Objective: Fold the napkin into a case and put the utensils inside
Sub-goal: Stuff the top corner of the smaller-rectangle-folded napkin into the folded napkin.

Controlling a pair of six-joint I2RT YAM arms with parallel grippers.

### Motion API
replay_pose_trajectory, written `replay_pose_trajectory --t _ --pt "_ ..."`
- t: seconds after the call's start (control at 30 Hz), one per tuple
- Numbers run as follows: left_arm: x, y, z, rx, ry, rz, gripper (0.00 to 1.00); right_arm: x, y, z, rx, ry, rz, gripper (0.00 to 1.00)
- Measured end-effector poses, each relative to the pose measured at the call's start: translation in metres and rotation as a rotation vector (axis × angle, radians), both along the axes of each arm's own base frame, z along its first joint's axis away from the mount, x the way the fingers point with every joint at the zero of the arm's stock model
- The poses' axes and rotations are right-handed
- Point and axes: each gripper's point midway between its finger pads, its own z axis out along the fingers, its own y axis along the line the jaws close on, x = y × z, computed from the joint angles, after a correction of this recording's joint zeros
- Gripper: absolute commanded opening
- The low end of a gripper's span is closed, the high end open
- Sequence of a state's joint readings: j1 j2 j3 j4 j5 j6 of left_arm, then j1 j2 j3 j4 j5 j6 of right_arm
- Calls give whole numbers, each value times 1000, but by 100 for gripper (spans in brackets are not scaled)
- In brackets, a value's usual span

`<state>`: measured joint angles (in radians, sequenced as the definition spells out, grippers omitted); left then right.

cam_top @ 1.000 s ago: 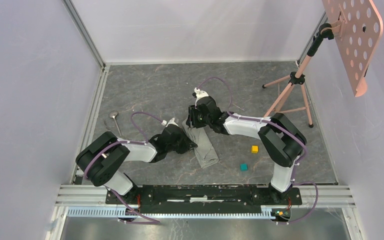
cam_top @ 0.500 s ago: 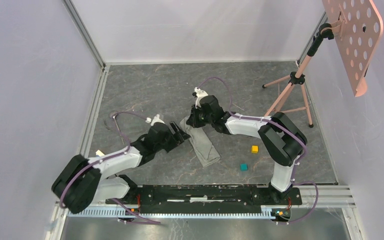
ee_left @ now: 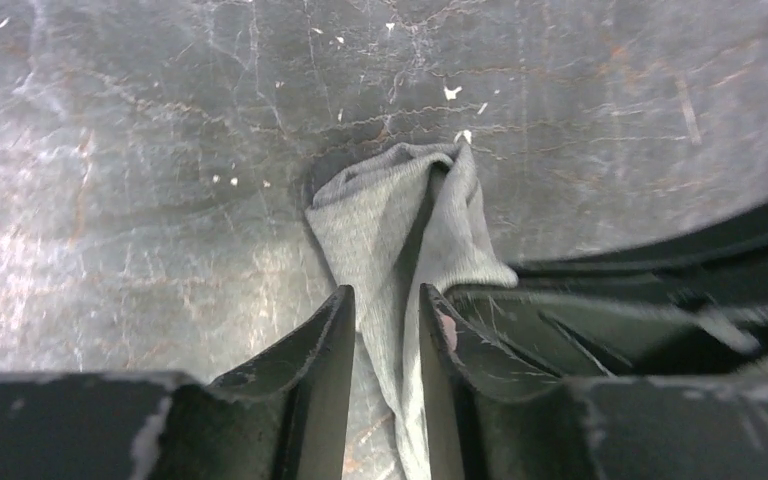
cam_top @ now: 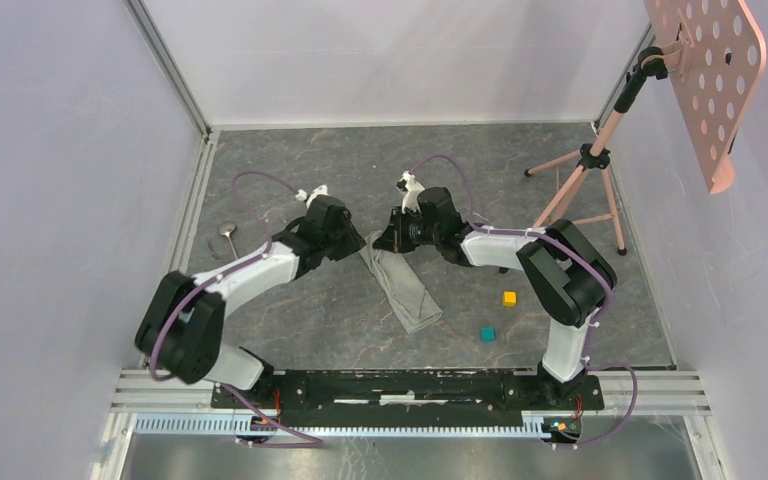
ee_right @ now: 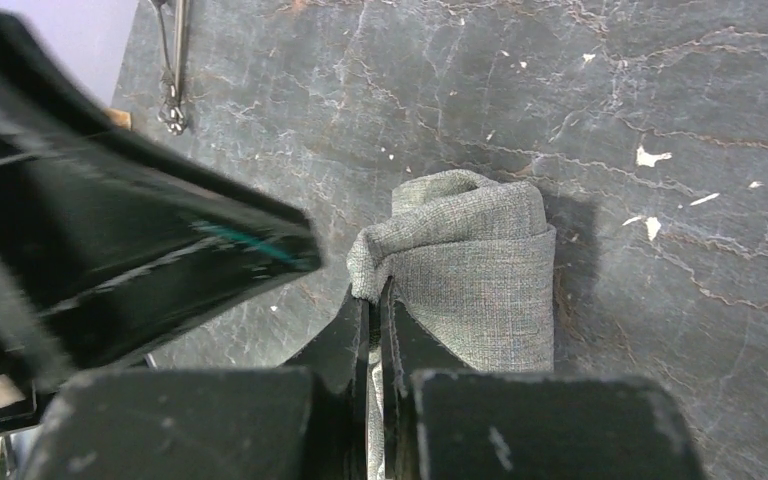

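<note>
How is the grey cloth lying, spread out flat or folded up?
Folded up. The napkin lies as a long narrow strip, and the right wrist view shows its far end doubled over in layers.

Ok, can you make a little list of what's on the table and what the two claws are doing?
napkin: grey-green, bunched into a long strip
left gripper: fingers either side of napkin, squeeze unclear
right gripper: shut, pinching napkin's edge
spoon: left of napkin, untouched
yellow cube, teal cube: right of napkin
</note>
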<state>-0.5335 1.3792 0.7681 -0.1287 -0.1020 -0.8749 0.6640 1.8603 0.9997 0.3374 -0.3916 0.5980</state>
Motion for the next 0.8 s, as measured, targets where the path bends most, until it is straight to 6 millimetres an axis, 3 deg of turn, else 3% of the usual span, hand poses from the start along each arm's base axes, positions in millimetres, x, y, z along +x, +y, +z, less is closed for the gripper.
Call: replay_pose_trajectory --t 0.2,0.47,0.8 --pt "10 -12 -33 148 87 -76 29 -1 1 4 28 13 9 1" --pt "2 -26 -40 250 87 -150 30 0 -1 4 39 26 7 1" --pt "4 -20 -53 310 117 -140 33 1 0 4 49 35 7 0"
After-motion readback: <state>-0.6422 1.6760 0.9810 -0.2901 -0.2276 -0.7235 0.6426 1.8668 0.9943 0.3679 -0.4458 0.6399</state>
